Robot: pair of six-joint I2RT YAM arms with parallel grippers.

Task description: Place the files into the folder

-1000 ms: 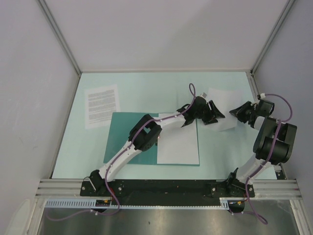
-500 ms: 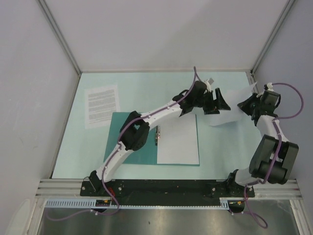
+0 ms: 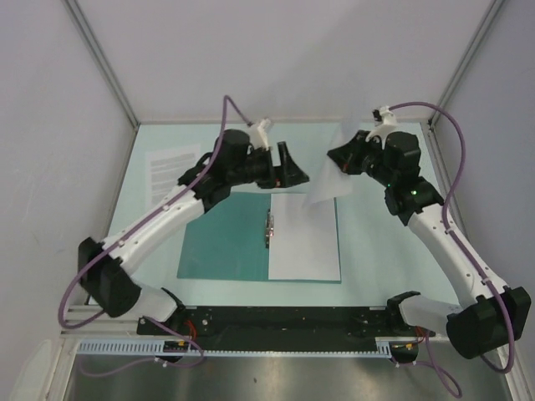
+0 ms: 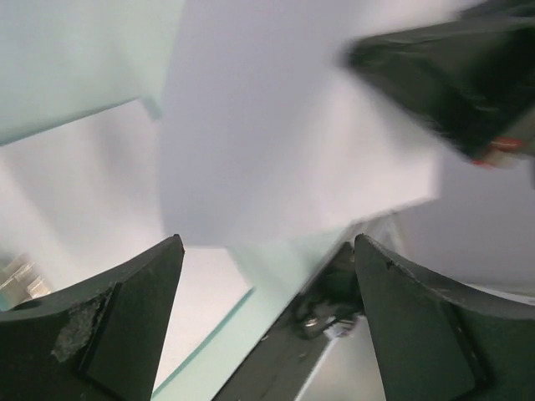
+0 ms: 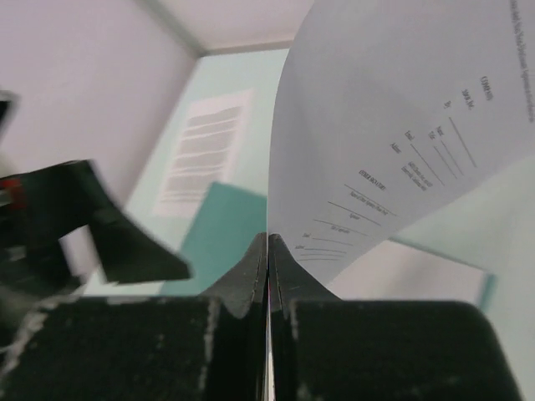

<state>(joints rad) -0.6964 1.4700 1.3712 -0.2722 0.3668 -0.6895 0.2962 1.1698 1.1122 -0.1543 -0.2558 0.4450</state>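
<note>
**One sheet in the air above the open folder, one flat on the table**

About a quarter of the pale mint table (image 3: 384,251) is taken by the folder (image 3: 221,238), which lies open like a book. Its spine runs from the near side to the far side. The left half shows bare teal card. The right half is covered by a white panel (image 3: 305,242), with only a thin teal border at its near and right edges. I cannot tell if this panel is a loose paper or the folder's own lining.

The printed sheet (image 3: 167,167) lies flat on the table beyond the folder's far left corner, outside it. Its long side runs near to far, a little slanted, and the left arm hides a part of it.

The lifted sheet (image 3: 324,184) hangs in the air over the far edge of the folder's right half. It is curved and steep, and its lower end points down toward the white panel. The right wrist view shows faint form lines on it.

The right gripper (image 3: 341,157) has its fingers pressed together on this sheet, pinching it at one edge. The left gripper (image 3: 291,167) is just beside the sheet, fingers spread wide and holding nothing.

A small metal clip (image 3: 269,230) sits on the spine.
</note>
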